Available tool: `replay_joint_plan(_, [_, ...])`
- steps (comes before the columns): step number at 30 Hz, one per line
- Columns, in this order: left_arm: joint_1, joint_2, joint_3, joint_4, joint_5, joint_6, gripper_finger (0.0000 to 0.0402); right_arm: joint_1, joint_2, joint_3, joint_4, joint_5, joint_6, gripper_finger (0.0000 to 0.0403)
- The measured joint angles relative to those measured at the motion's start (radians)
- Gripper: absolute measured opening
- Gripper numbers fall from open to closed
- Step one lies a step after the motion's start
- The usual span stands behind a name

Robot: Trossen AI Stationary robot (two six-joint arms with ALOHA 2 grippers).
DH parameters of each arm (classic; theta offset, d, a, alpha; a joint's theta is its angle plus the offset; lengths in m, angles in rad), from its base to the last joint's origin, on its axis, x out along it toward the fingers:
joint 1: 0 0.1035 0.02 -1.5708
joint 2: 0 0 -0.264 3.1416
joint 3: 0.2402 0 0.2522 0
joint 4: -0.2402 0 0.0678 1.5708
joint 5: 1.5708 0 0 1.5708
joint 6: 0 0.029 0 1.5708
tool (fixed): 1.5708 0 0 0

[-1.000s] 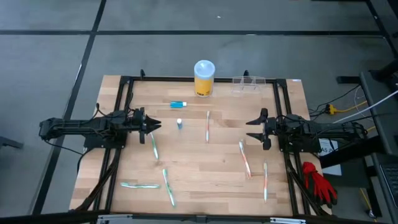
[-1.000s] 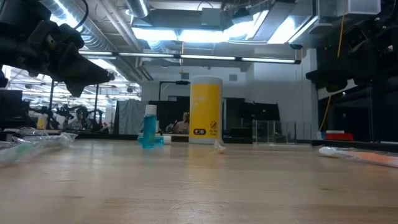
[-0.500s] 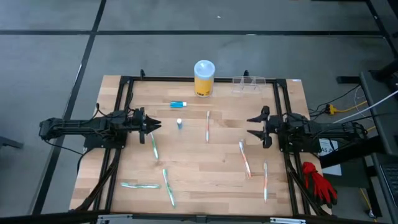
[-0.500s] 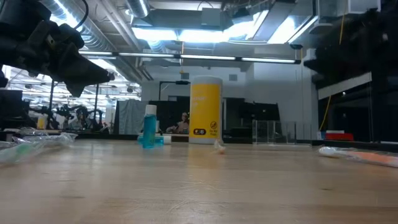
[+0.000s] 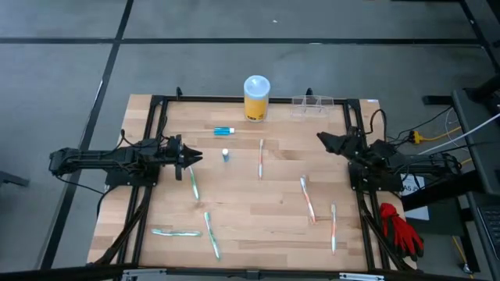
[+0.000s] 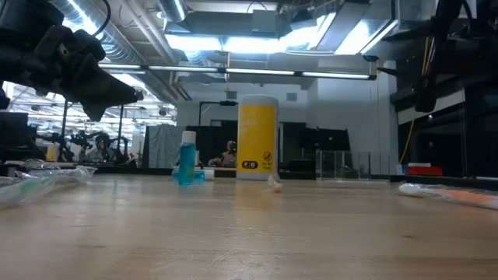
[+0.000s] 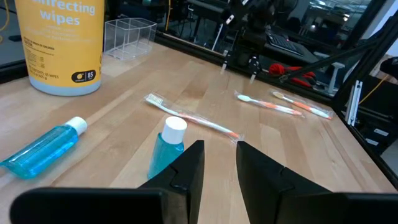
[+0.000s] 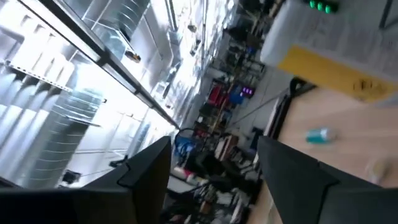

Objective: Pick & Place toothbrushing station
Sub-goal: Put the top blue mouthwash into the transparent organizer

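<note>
Right gripper (image 5: 323, 138) nearer toothbrushing station (image 5: 312, 104)

Light: even and bright from above, soft short shadows on the table (image 5: 258, 203) | Low view: ceiling strip lights (image 6: 233, 43) glare white, arms read as dark silhouettes, near tabletop out of focus | Left wrist view: sharp mid-distance, near fingers (image 7: 186, 174) soft | Right wrist view: tilted, motion-blurred, ceiling lights blown out.

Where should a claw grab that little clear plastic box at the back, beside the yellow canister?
Probably from above, closing on one thin upright wall of the clear holder: it stands open-topped and low, apart from the yellow canister. The right claw is nearer.
</note>
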Motion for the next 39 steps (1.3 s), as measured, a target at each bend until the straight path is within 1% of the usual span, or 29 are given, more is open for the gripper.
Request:
replay_joint_plan(2, [0.0,0.0,0.0,0.0,0.0,0.0,0.0088,0.007,0.0,0.0,0.017,-0.005,0.013,0.0242])
replay_joint_plan(5, [0.0,0.0,0.0,0.002,-0.002,0.0,0.0088,0.029,0.0,0.0,0.029,0.008,-0.01,0.0242])
replay_joint_plan(7, [0.0,0.0,0.0,0.027,-0.01,-0.018,0.0088,0.043,0.002,0.0,0.037,0.012,0.024,0.0242])
replay_joint_plan(8, [0.0,0.0,0.0,0.055,-0.01,-0.064,0.0088,0.05,0.006,0.0,0.047,0.011,0.048,0.0242])
replay_joint_plan(11, [0.0,0.0,0.0,0.189,-0.003,-0.315,0.0088,0.075,0.027,0.0,0.11,0.012,0.098,0.0242])
replay_joint_plan(12, [0.0,0.0,0.0,0.226,-0.014,-0.377,0.0088,0.086,0.044,0.0,0.147,0.021,0.098,0.0242])
replay_joint_plan(14, [0.0,0.0,0.0,0.299,-0.077,-0.435,0.0088,0.11,0.09,0.003,0.253,0.058,0.071,0.0242])
replay_joint_plan(16, [0.001,0.0,0.0,0.403,-0.086,-0.444,0.0088,0.129,0.155,0.036,0.355,0.072,0.0,0.0242])
replay_joint_plan(18, [0.0,0.0,0.0,0.56,-0.077,-0.407,0.0088,0.141,0.229,0.094,0.437,0.052,-0.102,0.0242])
replay_joint_plan(20, [0.0,0.0,0.0,0.72,-0.078,-0.363,0.0088,0.146,0.311,0.172,0.499,0.0,-0.22,0.0242])
replay_joint_plan(23, [0.0,-0.001,0.002,0.927,-0.081,-0.263,0.0088,0.147,0.425,0.315,0.551,-0.111,-0.411,0.0242])
replay_joint_plan(25, [0.0,-0.001,0.027,0.972,-0.1,-0.215,0.0088,0.147,0.482,0.412,0.549,-0.153,-0.528,0.0242])
replay_joint_plan(28, [0.0,0.001,0.11,0.943,-0.141,-0.203,0.0088,0.147,0.54,0.561,0.535,-0.227,-0.652,0.0242])
replay_joint_plan(30, [0.0,0.016,0.188,0.849,-0.136,-0.174,0.0088,0.147,0.558,0.662,0.48,-0.318,-0.706,0.0242])
replay_joint_plan(32, [0.0,0.042,0.28,0.729,-0.113,-0.132,0.0088,0.147,0.559,0.771,0.331,-0.377,-0.744,0.0242])
replay_joint_plan(33, [0.0,0.059,0.335,0.667,-0.094,-0.103,0.0088,0.147,0.558,0.831,0.229,-0.383,-0.767,0.0242])
replay_joint_plan(36, [0.0,0.122,0.5,0.492,-0.051,0.016,0.0088,0.147,0.562,1.023,-0.11,-0.375,-0.845,0.0242])
replay_joint_plan(39, [0.0,0.192,0.68,0.269,-0.057,0.161,0.0088,0.147,0.579,1.208,-0.478,-0.287,-0.879,0.0242])
